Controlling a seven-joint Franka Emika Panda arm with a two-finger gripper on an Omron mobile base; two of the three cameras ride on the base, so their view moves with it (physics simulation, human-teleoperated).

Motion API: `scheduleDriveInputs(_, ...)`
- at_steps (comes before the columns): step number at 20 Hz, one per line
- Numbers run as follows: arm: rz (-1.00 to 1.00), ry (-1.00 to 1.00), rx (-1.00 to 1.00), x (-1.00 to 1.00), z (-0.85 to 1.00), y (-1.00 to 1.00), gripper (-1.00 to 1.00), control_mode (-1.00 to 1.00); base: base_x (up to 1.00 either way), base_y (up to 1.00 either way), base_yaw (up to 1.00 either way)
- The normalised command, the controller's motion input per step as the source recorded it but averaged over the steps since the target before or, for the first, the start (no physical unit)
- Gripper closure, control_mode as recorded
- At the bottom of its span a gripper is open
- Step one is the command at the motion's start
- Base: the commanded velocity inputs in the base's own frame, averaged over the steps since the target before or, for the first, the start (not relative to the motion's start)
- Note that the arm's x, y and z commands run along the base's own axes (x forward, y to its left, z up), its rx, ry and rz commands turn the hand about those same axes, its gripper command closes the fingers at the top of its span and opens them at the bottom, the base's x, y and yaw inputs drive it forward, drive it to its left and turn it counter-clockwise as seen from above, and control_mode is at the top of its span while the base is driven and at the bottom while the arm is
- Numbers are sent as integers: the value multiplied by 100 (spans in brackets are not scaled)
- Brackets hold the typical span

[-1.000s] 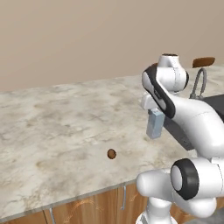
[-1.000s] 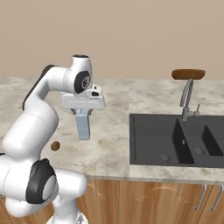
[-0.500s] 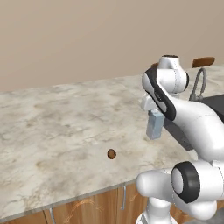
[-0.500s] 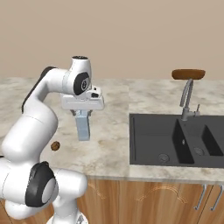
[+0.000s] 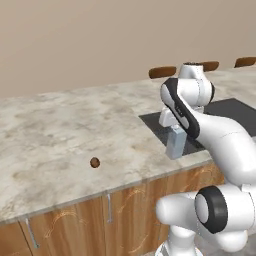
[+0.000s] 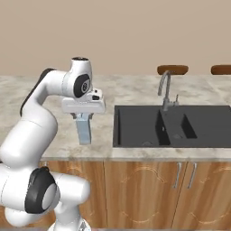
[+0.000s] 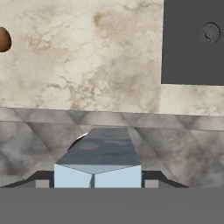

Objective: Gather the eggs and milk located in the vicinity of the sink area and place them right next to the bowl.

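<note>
The milk (image 6: 84,129) is a pale blue-grey carton hanging upright from my gripper (image 6: 83,118), which is shut on its gabled top. It hangs over the marble counter's front edge, just left of the dark sink (image 6: 171,124). In the left base view the milk (image 5: 176,143) hangs under the gripper (image 5: 172,126) beside the sink (image 5: 230,107). The hand view looks down on the milk (image 7: 100,162) between the gripper (image 7: 98,181) tips, with floor tiles below it. One brown egg (image 5: 94,162) lies on the counter to the left, and the egg (image 7: 3,39) sits at the hand view's left edge. The bowl is out of view.
A curved grey faucet (image 6: 164,90) rises behind the sink, whose round drain (image 7: 211,31) shows from above. Brown stool seats (image 6: 173,69) stand beyond the counter's far edge. Wooden cabinet fronts (image 5: 125,210) run below the marble counter (image 5: 60,130).
Both base views have slid along the counter toward the sink, so the camera has moved. The egg has dropped out of the right base view. My gripper still holds the milk the same way.
</note>
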Motion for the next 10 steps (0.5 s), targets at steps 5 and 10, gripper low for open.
scheduleDriveInputs(5,0,0,0,0,0,0,100,100,12,-100,0)
scheduleDriveInputs(10,0,0,0,0,0,0,100,100,3,-100,0)
